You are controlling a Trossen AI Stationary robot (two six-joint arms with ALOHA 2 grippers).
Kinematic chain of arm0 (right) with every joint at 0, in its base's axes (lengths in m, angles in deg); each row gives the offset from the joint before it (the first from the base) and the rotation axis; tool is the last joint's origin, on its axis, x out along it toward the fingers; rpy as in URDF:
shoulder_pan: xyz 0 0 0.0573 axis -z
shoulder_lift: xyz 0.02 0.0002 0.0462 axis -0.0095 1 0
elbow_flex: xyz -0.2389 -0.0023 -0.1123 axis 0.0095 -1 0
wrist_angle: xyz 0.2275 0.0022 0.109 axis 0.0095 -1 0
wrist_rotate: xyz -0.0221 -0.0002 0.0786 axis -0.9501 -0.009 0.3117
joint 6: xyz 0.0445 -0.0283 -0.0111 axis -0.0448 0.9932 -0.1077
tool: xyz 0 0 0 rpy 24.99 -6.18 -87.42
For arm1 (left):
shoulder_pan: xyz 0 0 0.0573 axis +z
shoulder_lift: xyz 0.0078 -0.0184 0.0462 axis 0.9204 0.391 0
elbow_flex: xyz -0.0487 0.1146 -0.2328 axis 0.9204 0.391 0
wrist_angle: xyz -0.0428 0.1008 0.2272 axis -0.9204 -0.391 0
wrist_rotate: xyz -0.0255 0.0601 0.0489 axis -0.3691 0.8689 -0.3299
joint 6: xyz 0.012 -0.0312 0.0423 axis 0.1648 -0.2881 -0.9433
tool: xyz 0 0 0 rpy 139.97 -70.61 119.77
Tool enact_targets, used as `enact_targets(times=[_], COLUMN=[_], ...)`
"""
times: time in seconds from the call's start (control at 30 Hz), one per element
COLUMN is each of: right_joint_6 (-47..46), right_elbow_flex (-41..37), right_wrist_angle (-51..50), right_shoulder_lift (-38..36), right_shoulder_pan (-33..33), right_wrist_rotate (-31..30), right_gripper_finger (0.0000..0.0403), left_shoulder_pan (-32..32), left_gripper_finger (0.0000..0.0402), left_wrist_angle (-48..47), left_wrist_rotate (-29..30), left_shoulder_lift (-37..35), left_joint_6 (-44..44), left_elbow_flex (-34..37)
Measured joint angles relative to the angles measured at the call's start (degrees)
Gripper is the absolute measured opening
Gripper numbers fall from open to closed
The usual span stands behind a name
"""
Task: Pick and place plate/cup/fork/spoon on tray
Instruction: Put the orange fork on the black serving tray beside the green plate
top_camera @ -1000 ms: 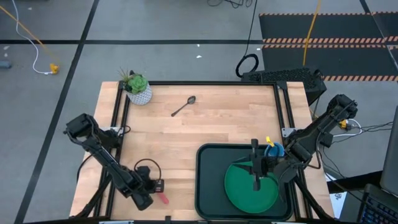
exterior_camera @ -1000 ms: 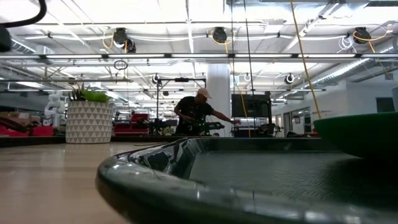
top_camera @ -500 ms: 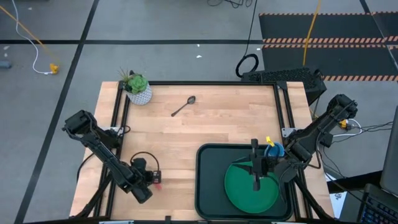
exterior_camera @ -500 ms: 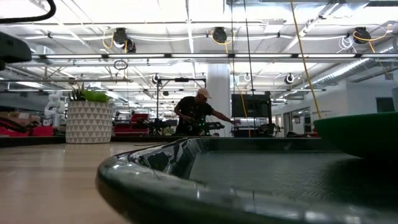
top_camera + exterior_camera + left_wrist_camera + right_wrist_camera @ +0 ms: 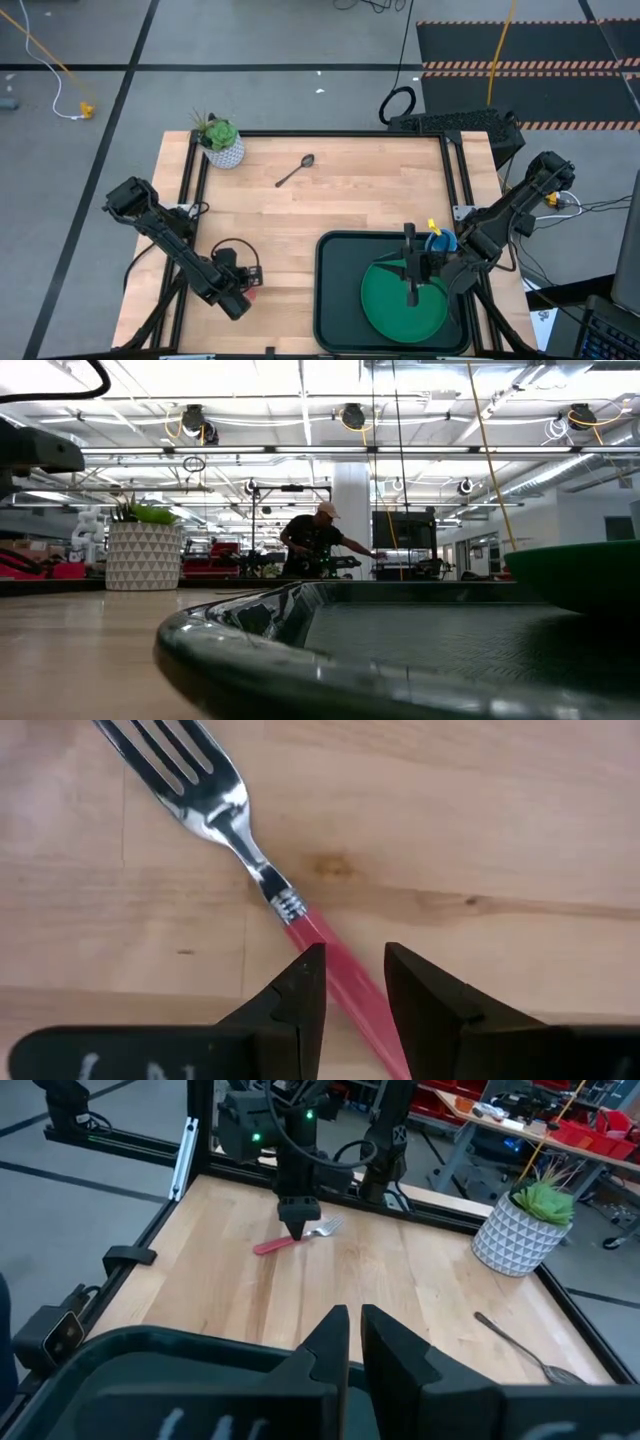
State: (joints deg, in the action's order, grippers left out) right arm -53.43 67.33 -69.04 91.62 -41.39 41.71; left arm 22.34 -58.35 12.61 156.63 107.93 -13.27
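Shifting over the light wooden desk (image 5: pixel 330 210), the left gripper (image 5: pixel 352 988) now hovers over the red-handled metal fork (image 5: pixel 255 870) with narrowed fingers. Green round plate (image 5: pixel 405 300) and blue cup (image 5: pixel 443 242) sit in the dark rectangular tray (image 5: pixel 335 300); the right gripper (image 5: pixel 352 1342) hovers there, fingers closed and empty.

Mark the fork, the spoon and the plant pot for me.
fork (image 5: pixel 215 805): left wrist view, on the metal neck below the tines.
spoon (image 5: pixel 294 174): high view, mid-handle.
plant pot (image 5: pixel 510 1240): right wrist view, on the white patterned wall.

An industrial lab hall: ceiling lights (image 5: pixel 350 415), taped floor (image 5: pixel 140 60), cluttered workbenches (image 5: pixel 530 1110)
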Motion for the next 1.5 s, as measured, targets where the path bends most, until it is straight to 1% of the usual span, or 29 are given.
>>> enact_targets(times=[0.07,0.23,0.4,0.7,0.83,1.0,1.1,1.27,1.4,1.5], right_joint_6=[-0.5,-1.6,-1.8,-1.8,-1.6,-1.2,-1.2,-1.2,-1.2,-1.2], right_elbow_flex=[0.0,0.0,0.0,0.0,0.0,0.0,0.0,0.0,0.0,-0.1], right_wrist_angle=[-0.8,-2.3,-2.6,-3.5,-3.6,-3.6,-3.5,-3.1,-3.0,-3.0], right_shoulder_lift=[0.0,0.0,0.0,0.0,0.0,0.0,0.0,0.0,0.0,0.0], right_shoulder_pan=[0.0,0.0,0.0,0.0,0.0,0.0,0.0,0.0,0.0,0.0], right_wrist_rotate=[0.0,0.0,0.0,0.0,0.0,0.0,-0.1,-0.1,-0.1,-0.1], right_gripper_finger=[0.0022,0.0022,0.0022,0.0022,0.0022,0.0022,0.0022,0.0022,0.0022,0.0022], left_shoulder_pan=[0.0,-0.4,-0.1,0.9,0.8,0.9,0.9,1.0,1.3,1.6], left_gripper_finger=[0.0106,0.0106,0.0106,0.0106,0.0106,0.0105,0.0089,0.0034,0.0031,0.0032], left_wrist_angle=[-0.2,-5.3,-5.8,-5.3,-4.9,-4.9,-4.9,-4.6,-3.2,0.9], left_wrist_rotate=[-0.6,-2.9,-2.6,-2.2,-0.2,1.4,2.2,7.2,11.3,17.2], left_shoulder_lift=[0.0,0.0,0.2,4.1,4.9,5.0,5.0,5.1,5.1,4.7], left_joint_6=[0.0,2.1,2.6,2.7,1.2,-3.1,-6.0,-8.5,-12.5,-16.3], left_elbow_flex=[-0.1,-0.1,-0.1,0.3,0.3,0.3,0.3,0.5,0.5,0.5])
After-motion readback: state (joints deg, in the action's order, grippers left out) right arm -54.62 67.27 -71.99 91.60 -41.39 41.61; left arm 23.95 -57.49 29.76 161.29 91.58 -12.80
